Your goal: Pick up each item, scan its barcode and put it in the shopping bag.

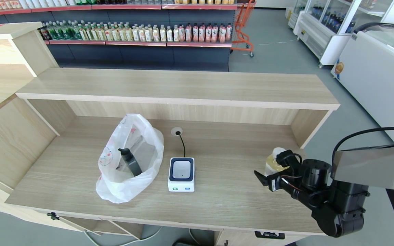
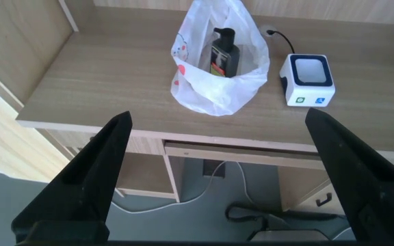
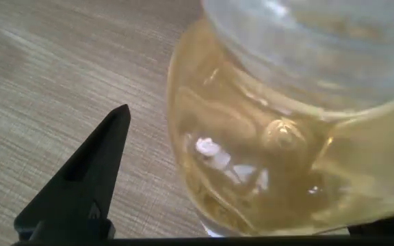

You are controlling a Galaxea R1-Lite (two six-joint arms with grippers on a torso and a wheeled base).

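In the head view the yellow bottle [image 1: 274,160] stands on the counter [image 1: 224,198] at 3 o'clock from the scanner [image 1: 181,174]. The shopping bag [image 1: 115,186], with a dark bottle [image 1: 130,163] inside, sits at 9 o'clock. The right gripper [image 1: 268,167] is open around the yellow bottle, and the close-up right wrist view shows a gap between one finger [image 3: 87,184] and the bottle's side. The left wrist view shows the left gripper [image 2: 217,115] wide open, holding nothing.

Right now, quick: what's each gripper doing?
Left gripper: open, holding nothing.
Right gripper: open, fingers around the bottle of yellow liquid, not closed on it.
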